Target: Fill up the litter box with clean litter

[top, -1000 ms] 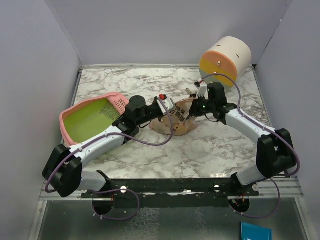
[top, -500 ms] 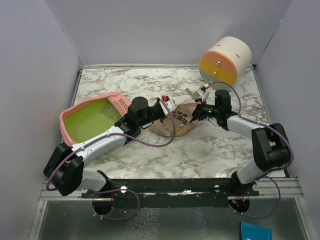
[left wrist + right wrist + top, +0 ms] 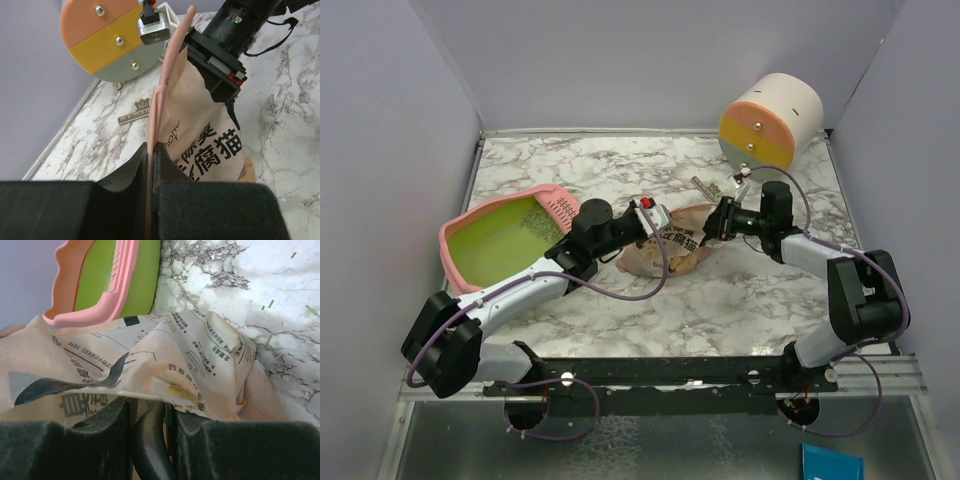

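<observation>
One-point hold on the litter pouch (image 3: 672,243).
The left gripper (image 3: 151,150) pinches an edge tight and the right gripper holds the scoop's dark handle; best to keep the pouch steady while the scoop lifts out.

The tan pouch (image 3: 200,125) bears large black Chinese characters. In the left wrist view "腐猫" reads clearly; a cut-off character above and thin slanted Latin script beside it cannot be made out. In the right wrist view, small Chinese lines and little diagrams are too fine to read.
</observation>
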